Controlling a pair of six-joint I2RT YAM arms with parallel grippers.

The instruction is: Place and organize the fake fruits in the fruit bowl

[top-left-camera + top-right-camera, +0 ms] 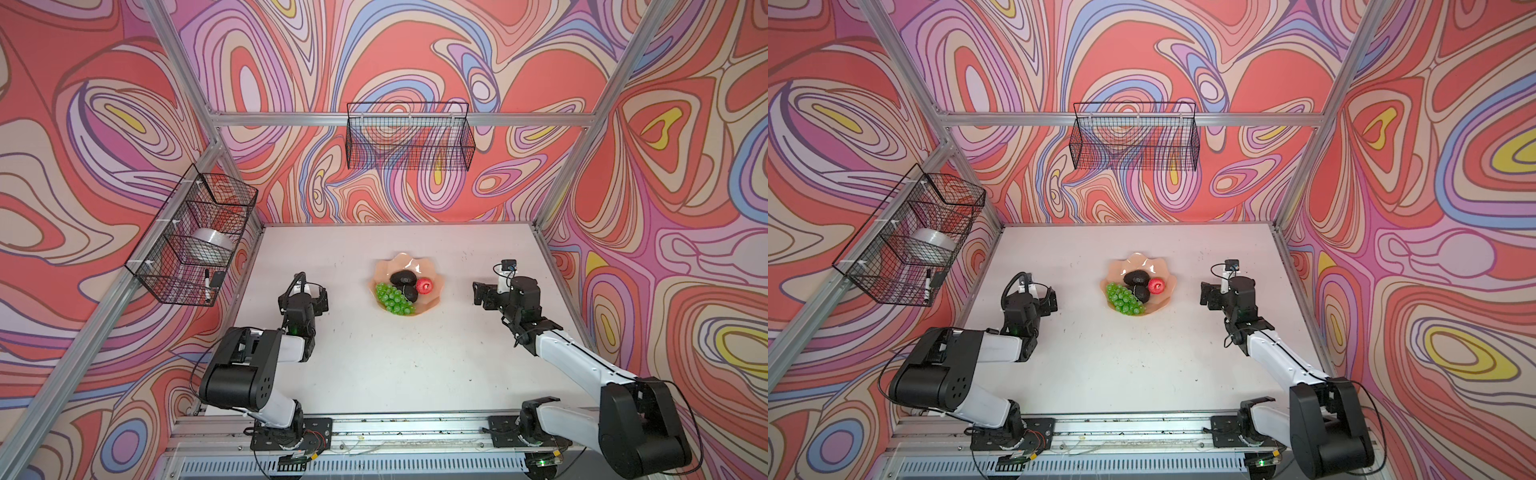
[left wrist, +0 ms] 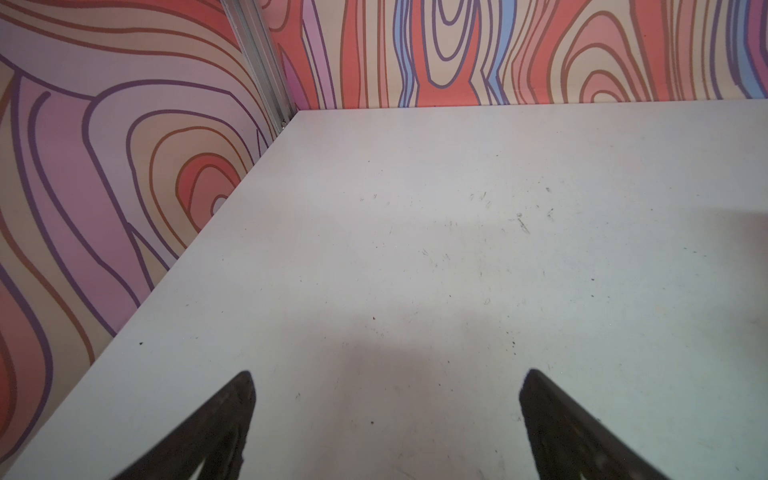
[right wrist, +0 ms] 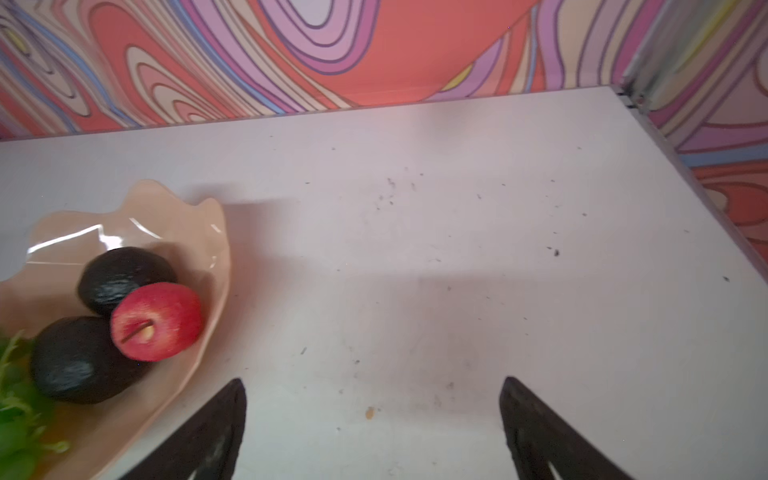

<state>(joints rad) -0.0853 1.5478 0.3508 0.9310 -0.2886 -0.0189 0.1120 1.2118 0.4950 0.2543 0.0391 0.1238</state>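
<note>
A wide peach-pink bowl with scalloped rim [image 1: 409, 262] is shown on the white desk [image 1: 415, 365]. In it are gathered two near-black pear-shaped avocados [image 1: 403, 277], a small red stemmed apple [image 1: 424, 285] and a bunch of bright green grapes [image 1: 392, 300]. The left tool [image 2: 386, 376] and right tool [image 3: 374, 384] are held spread apart and empty, flanking the bowl.

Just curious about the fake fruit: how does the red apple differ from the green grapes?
The apple is one round red fruit; the grapes are a bunch of many small green ones. In both top views the apple lies at the right of the bowl, the grapes at its front left. Both rest inside it.
</note>
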